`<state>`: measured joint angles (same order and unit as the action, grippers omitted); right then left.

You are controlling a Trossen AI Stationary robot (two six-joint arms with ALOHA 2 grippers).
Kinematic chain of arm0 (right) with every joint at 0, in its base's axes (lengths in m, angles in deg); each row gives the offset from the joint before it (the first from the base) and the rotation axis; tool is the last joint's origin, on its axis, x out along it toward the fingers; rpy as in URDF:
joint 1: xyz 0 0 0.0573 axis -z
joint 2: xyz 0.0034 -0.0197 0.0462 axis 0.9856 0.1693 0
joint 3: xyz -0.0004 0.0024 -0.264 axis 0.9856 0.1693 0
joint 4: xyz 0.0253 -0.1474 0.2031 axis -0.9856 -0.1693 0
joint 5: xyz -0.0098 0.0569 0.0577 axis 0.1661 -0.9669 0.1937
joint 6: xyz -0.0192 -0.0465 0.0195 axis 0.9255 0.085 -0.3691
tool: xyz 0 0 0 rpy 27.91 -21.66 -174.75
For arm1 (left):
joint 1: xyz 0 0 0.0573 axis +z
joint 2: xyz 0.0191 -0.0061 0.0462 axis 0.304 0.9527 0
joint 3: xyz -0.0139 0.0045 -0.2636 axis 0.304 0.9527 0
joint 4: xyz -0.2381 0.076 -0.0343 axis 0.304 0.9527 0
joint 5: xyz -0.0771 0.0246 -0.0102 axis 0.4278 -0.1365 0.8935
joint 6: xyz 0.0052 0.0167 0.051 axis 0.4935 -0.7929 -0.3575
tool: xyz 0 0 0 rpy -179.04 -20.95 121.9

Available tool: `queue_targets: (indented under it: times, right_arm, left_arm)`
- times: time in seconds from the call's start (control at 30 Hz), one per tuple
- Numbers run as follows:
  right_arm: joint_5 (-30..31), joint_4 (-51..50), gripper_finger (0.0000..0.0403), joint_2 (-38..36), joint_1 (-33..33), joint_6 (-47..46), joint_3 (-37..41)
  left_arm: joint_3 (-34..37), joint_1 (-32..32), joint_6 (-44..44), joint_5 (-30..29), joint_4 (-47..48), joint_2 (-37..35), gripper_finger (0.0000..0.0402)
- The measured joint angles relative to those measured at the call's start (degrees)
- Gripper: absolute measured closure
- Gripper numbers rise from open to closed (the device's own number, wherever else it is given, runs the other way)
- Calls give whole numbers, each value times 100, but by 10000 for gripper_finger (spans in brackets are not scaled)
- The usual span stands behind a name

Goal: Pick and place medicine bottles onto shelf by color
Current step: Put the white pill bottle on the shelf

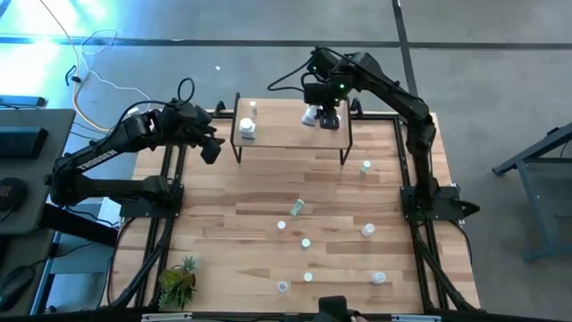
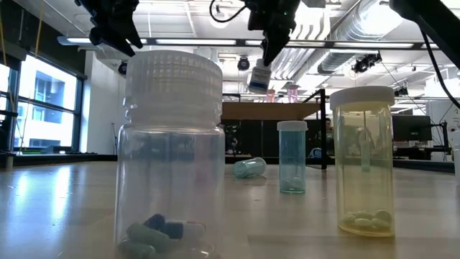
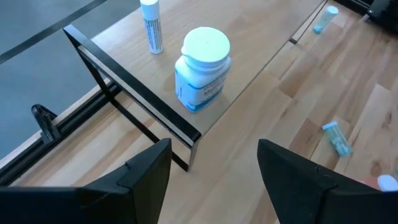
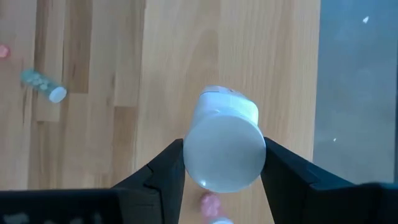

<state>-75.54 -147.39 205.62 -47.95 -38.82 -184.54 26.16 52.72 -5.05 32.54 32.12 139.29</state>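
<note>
A white-capped bottle (image 4: 227,146) sits clamped between the right gripper's (image 1: 323,117) fingers (image 4: 163,171), hanging above the shelf (image 1: 290,134) near its right end. The left gripper (image 3: 214,168) hovers just off the shelf's left end, jaws spread wide and empty. Its wrist view shows a white bottle with a blue label (image 3: 202,68) beside a slim vial (image 3: 150,26) on the board; the print cannot be read. The low view alone shows capsules inside the nearest clear bottle (image 2: 172,155).

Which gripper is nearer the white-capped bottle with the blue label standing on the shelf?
Left. The left gripper hangs open just beside that bottle; the right gripper grips another bottle over the shelf's other end.
</note>
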Motion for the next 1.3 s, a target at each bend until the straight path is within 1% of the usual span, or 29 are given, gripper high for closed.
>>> queue_targets:
  times: [0.1,0.27,0.53,0.73,0.93,1.03,1.2,1.3]
  right_arm:
    - [-4,-11,245,72,-36,-23,-2]
    - [-7,-351,245,234,-155,-34,0]
    - [-7,-388,245,279,-272,-35,2]
    - [18,-393,245,277,-272,-52,226]
    - [70,-392,244,277,-272,-52,264]
    - [72,-387,237,277,-272,-54,264]
    - [96,-317,213,277,-272,-54,267]
    - [219,-208,202,277,-272,-53,267]
  left_arm:
    - [0,0,-2,-7,0,0,172]
    - [0,0,-3,-7,0,0,172]
    - [0,0,-15,-17,0,0,172]
    - [0,0,-17,1,1,0,172]
    - [0,0,-17,2,2,0,172]
    - [0,0,-17,4,2,0,172]
    - [0,0,-17,125,2,0,172]
    - [0,0,-17,153,2,0,172]
